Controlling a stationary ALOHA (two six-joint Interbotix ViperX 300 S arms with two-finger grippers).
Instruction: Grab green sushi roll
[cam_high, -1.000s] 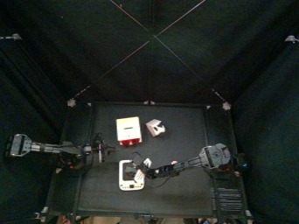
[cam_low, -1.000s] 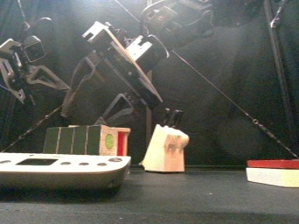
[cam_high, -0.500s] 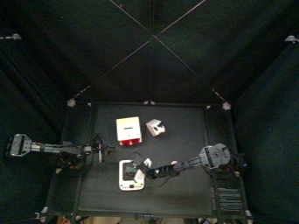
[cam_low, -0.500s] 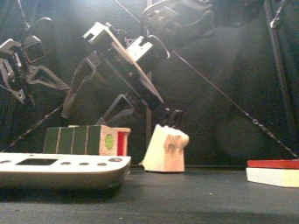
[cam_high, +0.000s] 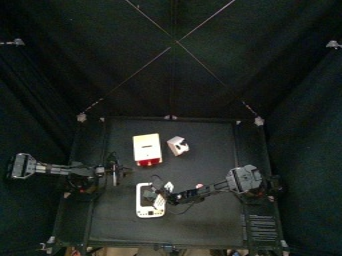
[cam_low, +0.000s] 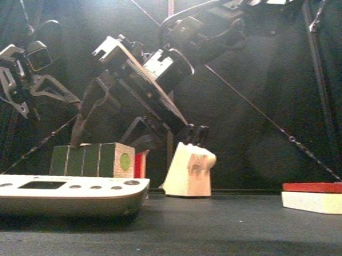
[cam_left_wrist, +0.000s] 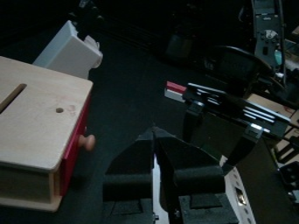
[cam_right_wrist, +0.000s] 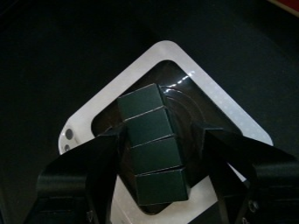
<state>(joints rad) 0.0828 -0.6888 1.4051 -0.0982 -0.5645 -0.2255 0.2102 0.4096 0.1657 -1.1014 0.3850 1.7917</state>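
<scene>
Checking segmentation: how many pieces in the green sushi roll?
4 visible, in one row on the white tray: the sushi roll lies between the right gripper jaws. More may be hidden below.

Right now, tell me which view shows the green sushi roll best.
The right wrist view: the green sushi roll fills it, lying on the white scale between the open jaws. The front view shows its side. From the top it is tiny; the left wrist view misses it.

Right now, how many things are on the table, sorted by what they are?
Sushi rolls: 1
Scales: 1
Wooden boxes: 1
Knife blocks: 1
Red-and-white blocks: 1
Total: 5
</scene>
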